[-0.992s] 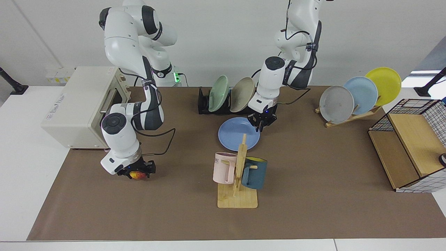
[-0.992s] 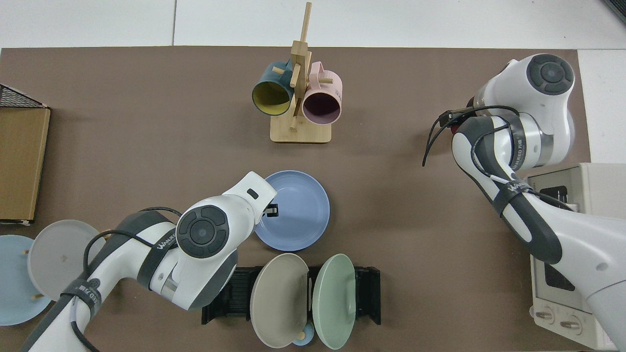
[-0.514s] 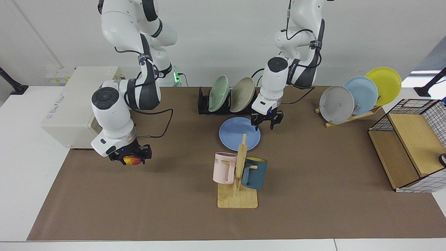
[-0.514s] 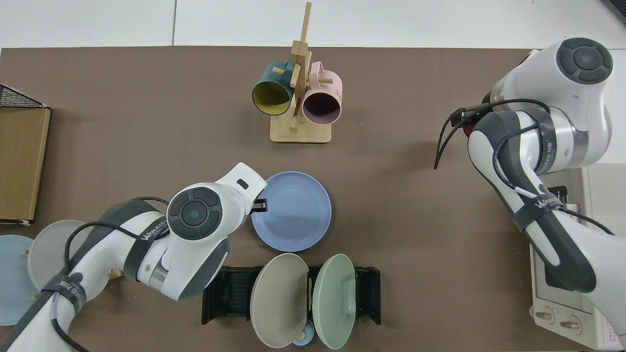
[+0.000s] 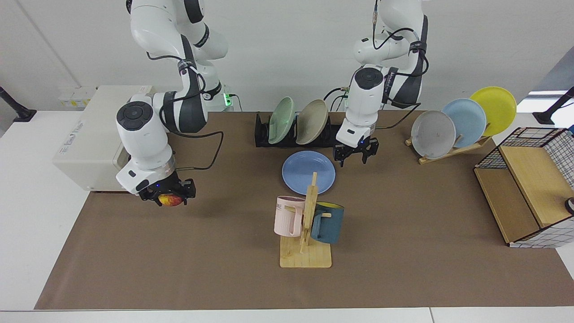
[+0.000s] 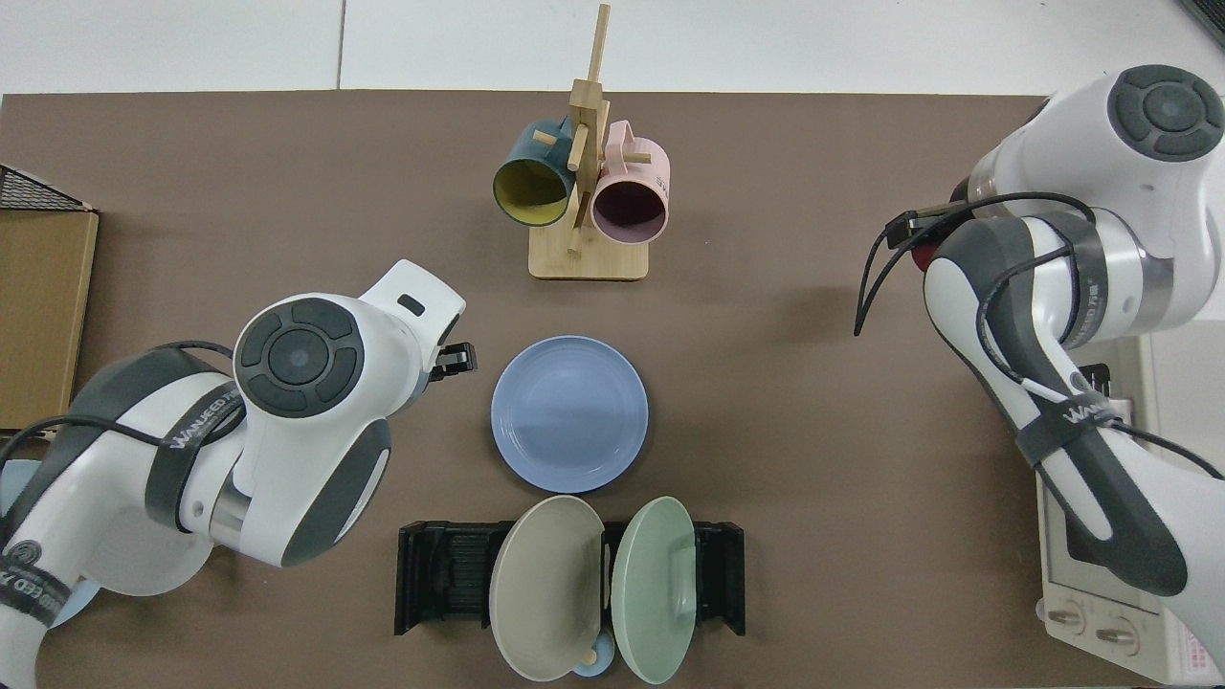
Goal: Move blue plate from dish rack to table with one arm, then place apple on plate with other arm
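Facing view: my right fingers (image 5: pixel 168 197), left of frame, clamp the small red-and-yellow apple (image 5: pixel 171 200), my left fingers (image 5: pixel 356 154) hang apart beside the round periwinkle-blue plate (image 5: pixel 308 172) lying flat mid-counter, so I should carry level and lower centrally.

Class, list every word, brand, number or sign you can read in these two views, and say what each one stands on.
"WANSEED" on the strap round the left arm, with further small characters too small to read.
"WAN...", the rest unreadable, on the strap round the right arm.
"ME" on the pink mug; the start of the word is hidden.
Print on the side of the toaster oven: too blurred to read.
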`<state>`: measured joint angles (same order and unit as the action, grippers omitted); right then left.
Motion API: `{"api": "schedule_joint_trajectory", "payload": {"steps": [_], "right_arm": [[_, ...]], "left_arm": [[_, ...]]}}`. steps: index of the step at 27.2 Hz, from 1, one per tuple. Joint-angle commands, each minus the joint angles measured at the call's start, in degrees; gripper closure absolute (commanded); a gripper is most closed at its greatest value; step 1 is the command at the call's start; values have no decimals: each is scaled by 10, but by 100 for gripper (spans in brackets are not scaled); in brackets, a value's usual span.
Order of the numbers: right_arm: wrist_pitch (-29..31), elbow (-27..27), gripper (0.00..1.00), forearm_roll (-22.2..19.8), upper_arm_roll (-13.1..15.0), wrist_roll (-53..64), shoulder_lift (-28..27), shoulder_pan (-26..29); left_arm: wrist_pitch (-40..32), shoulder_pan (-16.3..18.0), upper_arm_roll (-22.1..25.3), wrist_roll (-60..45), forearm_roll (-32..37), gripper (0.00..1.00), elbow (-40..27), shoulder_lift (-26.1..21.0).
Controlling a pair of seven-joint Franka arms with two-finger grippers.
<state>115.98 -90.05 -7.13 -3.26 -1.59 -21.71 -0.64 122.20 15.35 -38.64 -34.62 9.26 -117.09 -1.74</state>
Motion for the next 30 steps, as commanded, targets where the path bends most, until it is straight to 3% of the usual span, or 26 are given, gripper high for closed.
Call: {"api": "schedule_joint_trajectory", "payload": {"steps": [1, 4, 9, 14, 18, 30], "right_arm": [[-16, -14, 100, -2, -5, -9, 20, 1], [-20, -15, 100, 0, -5, -9, 26, -4], [-39, -19, 100, 2, -5, -14, 40, -6], [-51, -43, 100, 37, -5, -28, 71, -9], [-44, -56, 100, 41, -5, -83, 80, -43], [-5, -53, 100, 42, -5, -282, 63, -158]], "left_arm": [[-40, 17, -1, 12, 8, 12, 24, 17], [-60, 34, -5, 16, 8, 11, 41, 17], [-92, 19, 18, 39, 8, 10, 57, 17], [-101, -71, 136, 66, 5, 7, 89, 14], [-108, -73, 164, 100, 2, 0, 96, 15], [-157, -80, 327, 331, -79, 0, 144, 14]]}}
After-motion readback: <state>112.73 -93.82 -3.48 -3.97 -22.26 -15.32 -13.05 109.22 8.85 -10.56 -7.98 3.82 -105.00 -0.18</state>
